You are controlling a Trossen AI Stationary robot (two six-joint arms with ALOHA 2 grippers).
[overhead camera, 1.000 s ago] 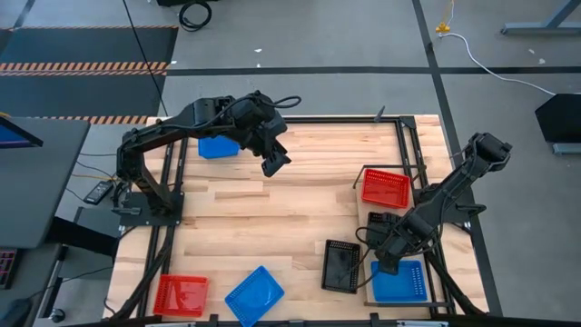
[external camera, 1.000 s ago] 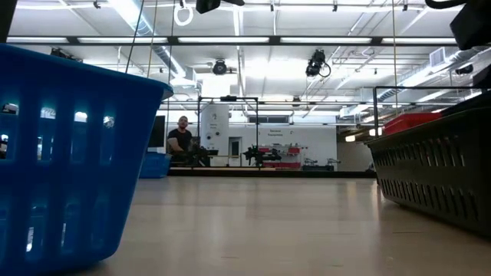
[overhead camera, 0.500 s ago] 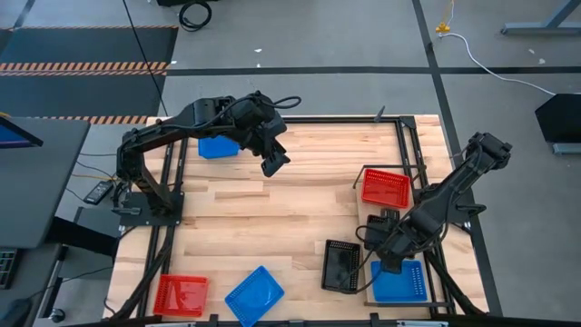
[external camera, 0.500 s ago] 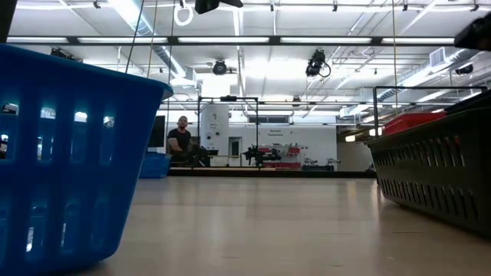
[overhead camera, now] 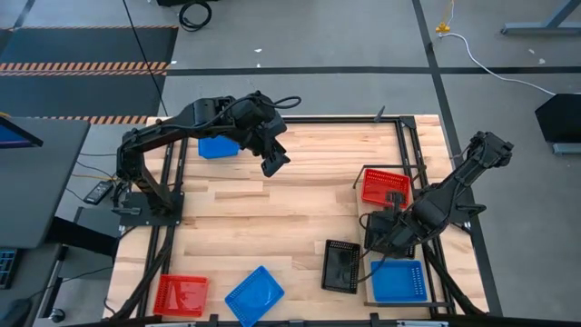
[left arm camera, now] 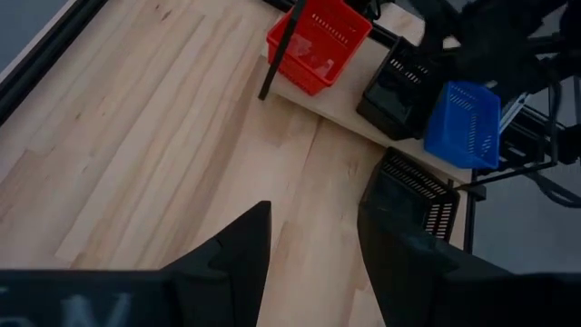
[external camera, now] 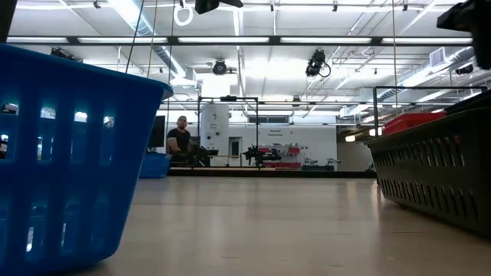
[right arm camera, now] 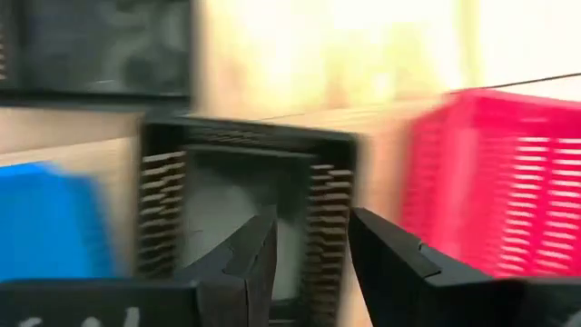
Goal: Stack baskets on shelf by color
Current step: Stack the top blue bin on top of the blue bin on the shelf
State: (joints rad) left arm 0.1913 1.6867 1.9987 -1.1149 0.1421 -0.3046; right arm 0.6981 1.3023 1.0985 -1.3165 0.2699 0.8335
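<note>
My right end effector (overhead camera: 379, 229) hovers over the shelf (overhead camera: 375, 202), fingers parted and empty, straddling one wall of the black basket (right arm camera: 245, 182) directly below. Blue basket (overhead camera: 398, 281) on one side of it, red basket (overhead camera: 385, 187) on the other, all three in a row along the shelf. A loose black basket (overhead camera: 342, 265) sits just beside the shelf, long axis parallel to the shelf; my right arm is much nearer it. Left end effector (overhead camera: 275, 164) waits across the desk (overhead camera: 263, 213), fingers parted, empty.
</note>
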